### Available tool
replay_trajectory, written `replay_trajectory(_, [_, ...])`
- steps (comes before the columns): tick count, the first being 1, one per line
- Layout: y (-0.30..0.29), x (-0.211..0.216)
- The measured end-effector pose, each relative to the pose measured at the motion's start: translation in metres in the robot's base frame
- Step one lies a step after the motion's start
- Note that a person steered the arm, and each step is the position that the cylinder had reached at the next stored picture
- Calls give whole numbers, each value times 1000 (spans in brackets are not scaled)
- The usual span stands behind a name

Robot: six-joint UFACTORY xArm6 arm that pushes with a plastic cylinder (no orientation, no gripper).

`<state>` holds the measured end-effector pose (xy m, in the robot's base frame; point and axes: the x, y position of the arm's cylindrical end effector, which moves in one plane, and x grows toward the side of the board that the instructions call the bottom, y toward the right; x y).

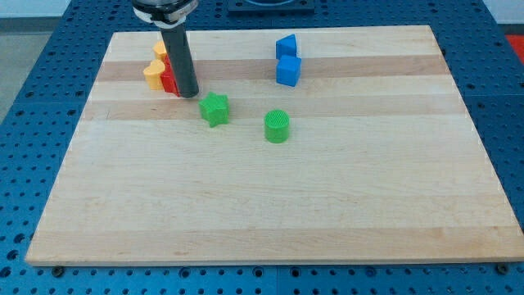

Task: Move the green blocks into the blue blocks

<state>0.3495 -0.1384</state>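
Note:
A green star block (215,109) lies left of the board's middle. A green cylinder (277,126) stands to its right and slightly lower. Two blue blocks sit touching near the view's top: a blue triangular block (286,45) above a blue cube (288,70). My tip (188,94) touches the board just up and left of the green star, a small gap apart from it. The blue blocks are well to the right of my tip.
Red blocks (169,80) and yellow blocks (155,73) cluster at the view's upper left, right beside my rod and partly hidden by it. The wooden board (270,205) rests on a blue perforated table (24,98).

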Motion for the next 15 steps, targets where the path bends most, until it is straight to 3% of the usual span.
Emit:
replay_trajectory(2, [3, -7])
replay_trajectory(4, [67, -17])
replay_trajectory(5, [59, -6])
replay_trajectory(7, [4, 61])
replay_trajectory(8, [7, 85])
replay_trajectory(11, [114, 128])
replay_trajectory(12, [121, 156])
replay_trajectory(13, [128, 154])
replay_trajectory(15, [163, 98])
